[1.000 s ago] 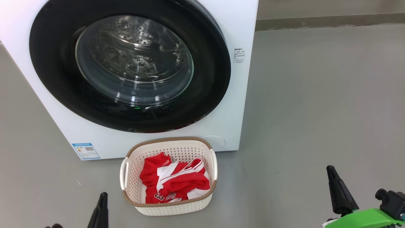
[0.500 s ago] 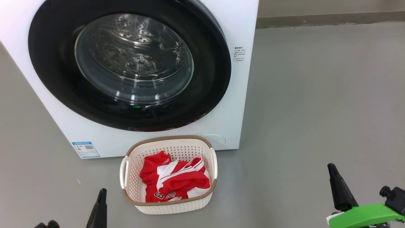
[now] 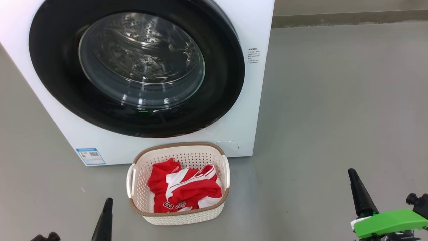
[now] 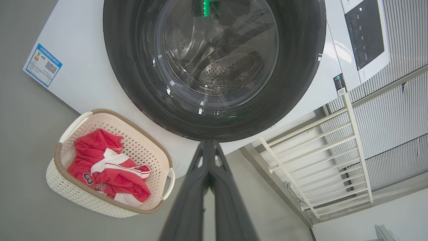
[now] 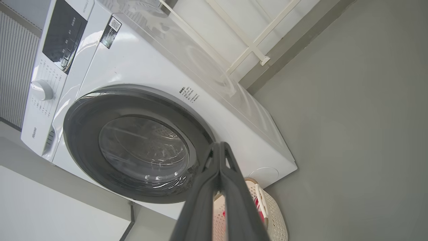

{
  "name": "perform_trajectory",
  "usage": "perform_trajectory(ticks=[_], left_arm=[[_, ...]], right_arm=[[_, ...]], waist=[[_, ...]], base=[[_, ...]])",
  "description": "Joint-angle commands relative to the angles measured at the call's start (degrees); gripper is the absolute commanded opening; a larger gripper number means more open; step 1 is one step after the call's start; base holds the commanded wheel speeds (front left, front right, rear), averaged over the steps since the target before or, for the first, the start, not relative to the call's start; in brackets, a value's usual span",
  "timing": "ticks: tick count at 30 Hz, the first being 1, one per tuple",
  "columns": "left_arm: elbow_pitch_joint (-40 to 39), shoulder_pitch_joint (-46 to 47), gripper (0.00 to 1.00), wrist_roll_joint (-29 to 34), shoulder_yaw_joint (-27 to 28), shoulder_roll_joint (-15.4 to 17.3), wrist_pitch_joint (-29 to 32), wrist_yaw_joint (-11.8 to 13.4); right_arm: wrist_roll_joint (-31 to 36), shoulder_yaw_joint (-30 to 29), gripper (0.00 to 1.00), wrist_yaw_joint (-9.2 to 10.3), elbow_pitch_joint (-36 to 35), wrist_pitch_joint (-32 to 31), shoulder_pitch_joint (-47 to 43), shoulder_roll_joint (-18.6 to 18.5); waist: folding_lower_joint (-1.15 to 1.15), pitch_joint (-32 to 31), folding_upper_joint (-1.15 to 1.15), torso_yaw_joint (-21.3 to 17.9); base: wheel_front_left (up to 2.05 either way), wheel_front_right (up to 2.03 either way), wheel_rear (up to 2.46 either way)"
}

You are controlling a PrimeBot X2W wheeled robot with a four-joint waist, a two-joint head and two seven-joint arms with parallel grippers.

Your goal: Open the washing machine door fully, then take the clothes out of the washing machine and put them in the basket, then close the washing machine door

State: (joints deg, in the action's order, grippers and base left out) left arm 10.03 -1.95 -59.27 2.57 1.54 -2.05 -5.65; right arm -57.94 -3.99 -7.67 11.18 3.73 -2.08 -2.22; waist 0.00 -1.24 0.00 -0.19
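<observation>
Since the earlier frames the head camera has tipped slightly, so the whole scene sits a little higher; both arms stay low.

Left end effector [image 4: 208,144]: fingers pressed together, empty, aimed toward the washing machine door [image 3: 140,63].

Right end effector [image 5: 219,145]: fingers pressed together, empty, well apart from the basket [image 3: 180,219].

Basket: on the floor [image 3: 334,117], just in front of the washing machine [image 3: 257,100], between the two end effectors. Red clothes [image 3: 187,192] lie inside it.

Door: shut against the machine front.
</observation>
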Motion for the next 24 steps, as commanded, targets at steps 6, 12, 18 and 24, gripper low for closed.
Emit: perform_trajectory(ticks=[6, 12, 18, 24], left_arm=[[-0.37, 3.3, 0.0, -4.99, 1.81, 0.96, 1.2, -0.81], [0.22, 3.95, 0.0, -8.74, 2.1, 1.01, 2.19, -0.94], [0.82, 4.6, 0.0, -12.5, 2.38, 1.06, 3.18, -1.08], [1.41, 5.26, 0.0, -16.27, 2.67, 1.11, 4.16, -1.22]], right_arm=[[-5.41, 0.29, 0.0, 0.1, -0.78, -1.35, 3.53, -1.18], [-9.45, 0.11, 0.0, 0.11, -0.3, -2.38, 4.15, -1.25], [-13.5, -0.07, 0.0, 0.13, 0.17, -3.42, 4.77, -1.32], [-17.54, -0.27, 0.0, 0.14, 0.65, -4.46, 5.39, -1.39]], waist=[[0.0, 0.18, 0.0, 0.03], [0.0, 0.35, 0.0, 0.05], [0.0, 0.52, 0.0, 0.07], [0.0, 0.68, 0.0, 0.09]], base=[[0.0, 0.0, 0.0], [0.0, 0.0, 0.0], [0.0, 0.0, 0.0], [0.0, 0.0, 0.0]])
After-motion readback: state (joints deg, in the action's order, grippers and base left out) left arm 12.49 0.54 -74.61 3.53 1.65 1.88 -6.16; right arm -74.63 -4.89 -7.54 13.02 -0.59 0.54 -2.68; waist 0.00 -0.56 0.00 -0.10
